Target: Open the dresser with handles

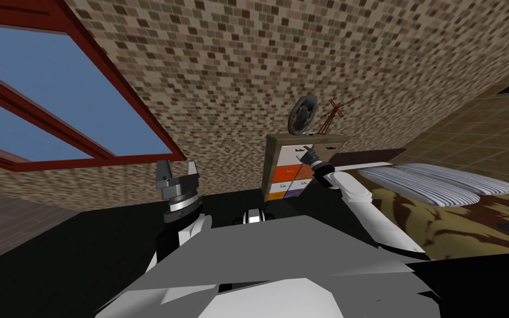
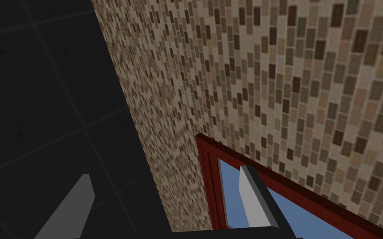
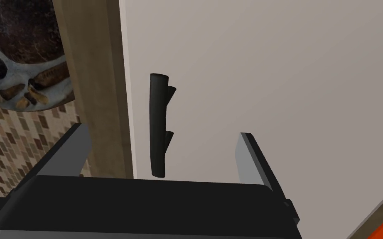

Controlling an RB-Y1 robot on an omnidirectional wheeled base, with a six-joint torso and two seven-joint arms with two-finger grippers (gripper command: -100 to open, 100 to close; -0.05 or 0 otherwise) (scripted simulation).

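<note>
Black handle (image 3: 158, 124) on white drawer front (image 3: 269, 74), between spread fingers of right gripper (image 3: 163, 132), touching neither, left gripper (image 2: 165, 172) also spread.

Wooden-framed dresser (image 1: 270, 160) against the tiled wall (image 1: 248, 66), round grey ornament (image 1: 302, 115) and reddish twigs (image 1: 333, 113) on top.

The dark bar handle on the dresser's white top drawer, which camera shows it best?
The right wrist view: the dark bar handle stands close on the white drawer front, between the right gripper's open fingers. The head view gives it as a tiny dark mark; the left wrist camera points elsewhere.
</note>
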